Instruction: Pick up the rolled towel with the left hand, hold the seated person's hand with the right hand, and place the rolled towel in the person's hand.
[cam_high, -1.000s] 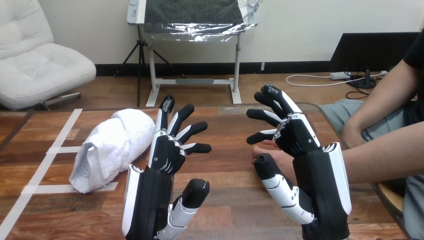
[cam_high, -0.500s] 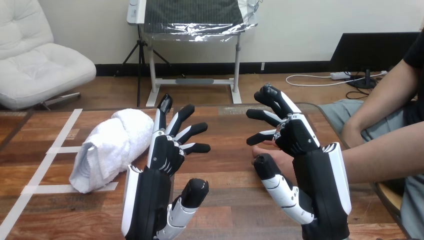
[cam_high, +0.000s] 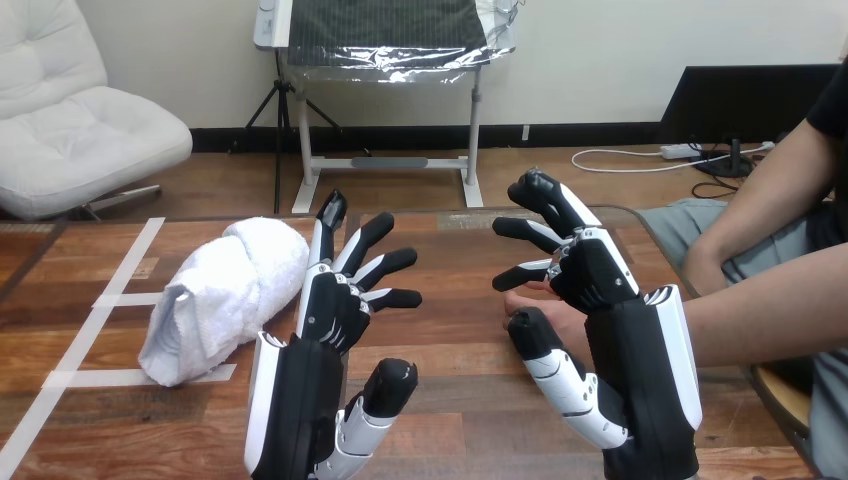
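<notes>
Rolled towel (cam_high: 225, 295) lies beside the splayed left hand (cam_high: 330, 305); the right hand (cam_high: 592, 268), likewise spread, hangs over the person's hand (cam_high: 562, 318).

cloth, wood and hard plastic

the rolled towel (cam_high: 225, 295) is white cloth, fluffy and matt with a nubbly nap. the table (cam_high: 460, 340) is brown wood, smooth with a slight sheen, crossed by matt pale tape (cam_high: 100, 378). the left hand (cam_high: 330, 305) and right hand (cam_high: 590, 270) look like hard plastic: glossy black parts, smooth white shells.

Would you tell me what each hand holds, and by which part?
Nothing: the left hand is open beside the towel, the right hand open over the person's hand.
</notes>
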